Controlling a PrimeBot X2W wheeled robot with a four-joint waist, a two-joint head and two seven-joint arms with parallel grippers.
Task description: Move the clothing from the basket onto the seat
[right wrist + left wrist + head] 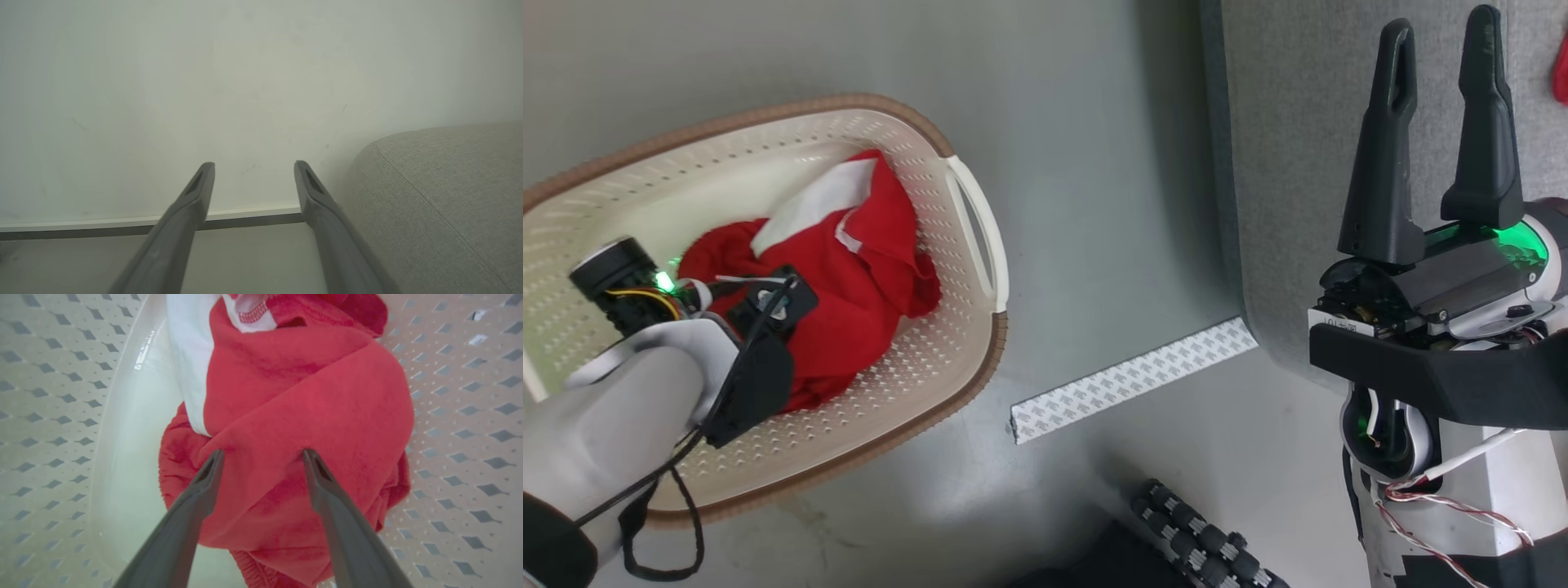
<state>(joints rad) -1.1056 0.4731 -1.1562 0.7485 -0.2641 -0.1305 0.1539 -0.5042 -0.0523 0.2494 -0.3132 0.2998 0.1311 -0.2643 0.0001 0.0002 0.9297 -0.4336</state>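
Note:
The cream basket (964, 204) with a brown rim stands on the floor at the left, holding crumpled red clothing (866, 261) with a white panel. My left arm reaches down into it. In the left wrist view my left gripper (261, 453) is open, both fingertips above the red clothing (310, 396) with nothing between them yet. My right gripper (1441, 41) is open and holds nothing, raised at the right over the edge of the grey seat (1290, 122). The right wrist view shows my right gripper (253, 165) beside the seat (441, 196), facing a pale wall.
A strip of white patterned tape (1131, 380) lies on the grey floor between basket and seat. My wheeled base (1192, 531) shows at the bottom. A bit of red fabric (1560, 73) lies on the seat at the far right edge. A skirting board (102, 226) runs along the wall.

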